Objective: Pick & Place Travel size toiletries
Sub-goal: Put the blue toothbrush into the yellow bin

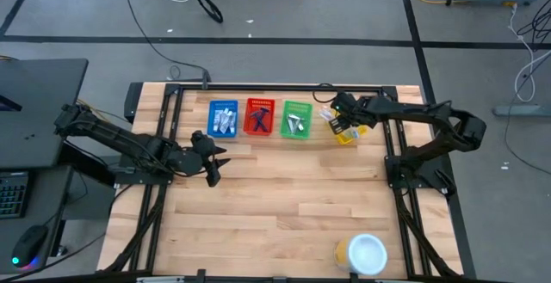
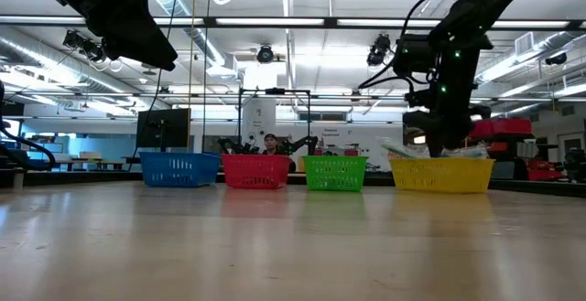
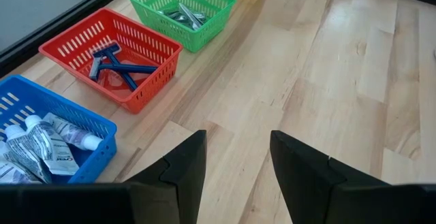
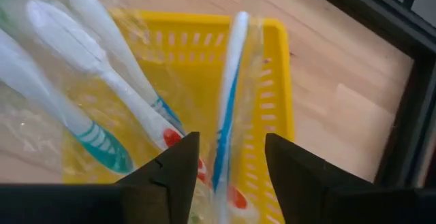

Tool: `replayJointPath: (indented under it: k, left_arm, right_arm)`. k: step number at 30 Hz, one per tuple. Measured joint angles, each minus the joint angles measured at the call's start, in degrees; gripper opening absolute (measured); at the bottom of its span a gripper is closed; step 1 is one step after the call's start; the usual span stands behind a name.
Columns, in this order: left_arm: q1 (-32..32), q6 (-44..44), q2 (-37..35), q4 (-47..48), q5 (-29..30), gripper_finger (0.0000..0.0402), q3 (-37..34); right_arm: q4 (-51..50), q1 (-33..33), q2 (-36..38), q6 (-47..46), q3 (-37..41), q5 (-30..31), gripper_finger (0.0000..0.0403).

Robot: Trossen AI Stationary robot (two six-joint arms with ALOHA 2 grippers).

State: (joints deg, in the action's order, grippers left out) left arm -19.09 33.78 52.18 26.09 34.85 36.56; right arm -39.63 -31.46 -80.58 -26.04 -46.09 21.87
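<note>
Four small baskets stand in a row along the table's far edge. The blue basket (image 1: 224,119) holds silvery packets and small tubes (image 3: 41,146). Dark blue razors (image 3: 116,64) lie in the red basket (image 1: 259,117). The green basket (image 1: 297,119) holds slim items (image 3: 180,13). The yellow basket (image 4: 272,74) holds wrapped toothbrushes (image 4: 102,60). My right gripper (image 4: 231,176) hangs over the yellow basket, pointing steeply down, open, with a blue-and-white toothbrush (image 4: 228,101) standing between its fingers. My left gripper (image 3: 238,163) hovers open over bare table in front of the blue basket (image 3: 61,125). My right gripper has the blue-and-white toothbrush's shaft (image 4: 225,142) between its two fingers, which come from above and lie across it. Gaps show on both sides of the shaft. Whether the fingers touch its clear wrapper, I cannot tell.
A round white-and-yellow container (image 1: 366,253) sits near the table's front right corner. Black frame rails (image 1: 392,145) run along the table's sides and far edge. Bare wood (image 1: 284,197) fills the table's middle. A person (image 2: 270,142) sits in the room far behind.
</note>
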Motion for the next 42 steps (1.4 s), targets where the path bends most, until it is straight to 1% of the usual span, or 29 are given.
replayJointPath:
  k: [3, 11, 15, 21, 25, 28, 31, 33, 37, 40, 42]
  left_arm:
    - [0.0, 0.0, 0.0, 0.0, 0.0, 0.0171, 0.0]
    - [0.0, 0.2, 0.0, 0.0, 0.0, 0.0171, 0.0]
    - [0.0, 0.2, 0.0, 0.0, 0.0, 0.0171, 0.0]
    - [0.0, 0.3, 0.0, 0.0, 0.0, 0.0171, 0.0]
    - [0.0, 0.3, 0.0, 0.0, 0.0, 0.0171, 0.0]
    - [0.0, 0.3, 0.0, 0.0, 0.0, 0.0171, 0.0]
    - [0.0, 0.4, 0.0, 0.0, -0.3, 0.0171, 0.0]
    - [0.0, 0.5, 0.0, 0.0, -0.4, 0.0171, 0.0]
    - [0.0, 0.5, 0.0, 0.0, -0.4, 0.0171, 0.0]
    - [0.0, 0.5, 0.0, 0.0, -0.4, 0.0171, 0.0]
    - [0.0, 0.5, 0.0, 0.0, -0.4, 0.0171, 0.0]
  right_arm:
    - [3.2, 0.0, 0.0, 0.0, 1.8, 0.0, 0.0158]
    - [5.3, 0.0, 0.0, 1.6, 2.8, 0.5, 0.0064]
    - [5.3, 0.0, 0.0, 1.7, 2.8, 0.5, 0.0038]
    - [5.1, 0.1, 0.3, 2.2, 1.8, 3.2, 0.0032]
    - [5.2, 0.9, 2.8, 3.8, 0.3, 4.6, 0.0031]
    - [5.2, 2.2, 6.1, 8.1, 0.0, 6.8, 0.0031]
    - [5.3, 3.8, 8.9, 13.0, 0.0, 6.6, 0.003]
    - [7.5, 4.9, 10.2, 15.7, 1.3, 6.5, 0.003]
    - [14.3, 6.0, 10.6, 16.6, 6.4, 4.7, 0.003]
    - [20.7, 6.9, 10.6, 18.2, 11.8, 6.9, 0.003]
    - [27.6, 7.2, 10.5, 19.3, 15.2, 8.6, 0.003]
